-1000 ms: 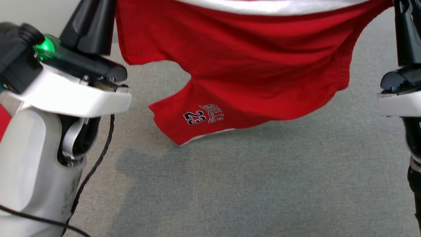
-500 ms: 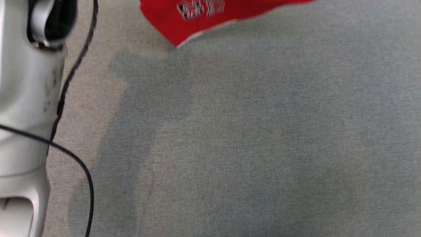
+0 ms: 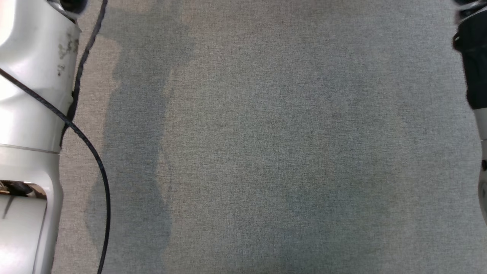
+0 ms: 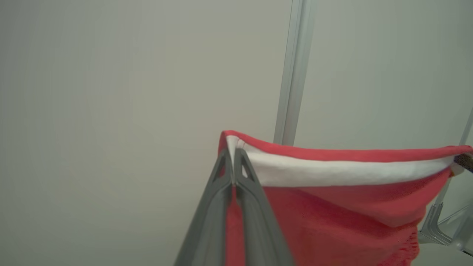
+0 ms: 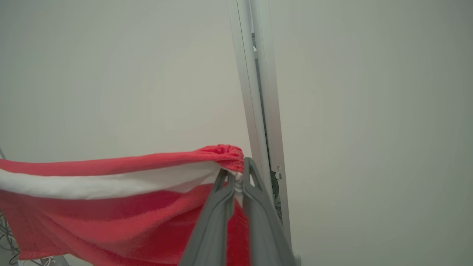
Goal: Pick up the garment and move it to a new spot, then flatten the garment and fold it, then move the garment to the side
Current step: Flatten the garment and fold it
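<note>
Up at the top edge of the garment (image 4: 332, 210), the left pincer (image 4: 233, 164) is clamped tight on one corner: both dark fingers pressed together, the white band and red hem pinched between the tips. Over to the right wrist view, and it's the same story: the right pincer (image 5: 239, 179) is clenched on the opposite corner, red cloth bunched just above its tips. Between the two, the garment hangs in the air, stretched out sideways, its white band running just under the red top edge and the red body drooping in soft folds beneath. Behind it, a pale wall (image 4: 111, 92) and an upright metal post (image 5: 255, 92); a tangle of thin cables (image 5: 5, 236) sits low at the left edge of the right wrist view. Down in the head view, a grey fabric surface (image 3: 266, 152) spreads wide, mottled with soft shadows. The pale left forearm (image 3: 30, 95) stands at its left edge with a black cable (image 3: 97, 163) looping down beside it, and a dark part of the right arm (image 3: 471, 57) shows at the upper right edge.
</note>
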You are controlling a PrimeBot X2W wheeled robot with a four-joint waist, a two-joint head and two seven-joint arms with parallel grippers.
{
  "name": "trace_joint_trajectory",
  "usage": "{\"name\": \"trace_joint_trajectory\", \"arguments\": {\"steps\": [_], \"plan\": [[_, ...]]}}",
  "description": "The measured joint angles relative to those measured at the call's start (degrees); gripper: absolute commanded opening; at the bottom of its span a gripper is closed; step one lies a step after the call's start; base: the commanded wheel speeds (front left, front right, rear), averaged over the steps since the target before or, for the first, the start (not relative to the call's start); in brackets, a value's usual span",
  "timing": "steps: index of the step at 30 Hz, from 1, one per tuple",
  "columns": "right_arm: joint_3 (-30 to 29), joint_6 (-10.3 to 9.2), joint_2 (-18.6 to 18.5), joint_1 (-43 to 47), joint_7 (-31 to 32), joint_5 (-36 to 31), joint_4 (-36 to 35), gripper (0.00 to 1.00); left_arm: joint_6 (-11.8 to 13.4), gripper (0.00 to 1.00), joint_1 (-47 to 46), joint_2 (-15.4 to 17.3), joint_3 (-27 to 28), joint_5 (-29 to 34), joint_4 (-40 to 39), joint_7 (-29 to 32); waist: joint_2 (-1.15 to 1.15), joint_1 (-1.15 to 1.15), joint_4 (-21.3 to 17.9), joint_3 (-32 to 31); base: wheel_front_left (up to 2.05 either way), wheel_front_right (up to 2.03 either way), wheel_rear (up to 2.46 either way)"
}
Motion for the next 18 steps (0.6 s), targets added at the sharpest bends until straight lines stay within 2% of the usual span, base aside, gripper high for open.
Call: {"name": "trace_joint_trajectory", "arguments": {"steps": [5, 9, 14, 18], "plan": [[3.7, 0.00, 0.7, -0.3, -1.2, 2.2, 7.0, 0.00, -0.4, 0.00, 1.2, -1.5, -0.4, -2.5, 7.8, -1.0, 0.00, 0.00, 0.3, 0.3, 0.00, 0.00, 0.00], [6.9, 0.00, 1.0, 0.9, -2.2, 4.0, 9.5, 0.00, -0.4, 0.00, 3.8, -2.4, -1.6, -5.5, 9.4, -1.2, 0.00, 0.00, 0.4, 0.2, 0.00, 0.00, 0.00], [10.5, 0.00, 0.8, 7.1, -2.8, 6.9, 9.5, 0.00, -0.4, 0.00, 10.8, -2.1, -2.3, -8.2, 8.5, -1.3, 0.00, 0.00, 0.1, -1.3, 0.00, 0.00, 0.00], [13.0, 0.00, -0.4, 15.1, -2.9, 8.1, 5.9, 0.00, -0.4, 0.00, 18.6, -0.9, -1.3, -6.8, 5.6, -1.4, 0.00, 0.00, 0.0, -3.1, 0.00, 0.00, 0.00]]}}
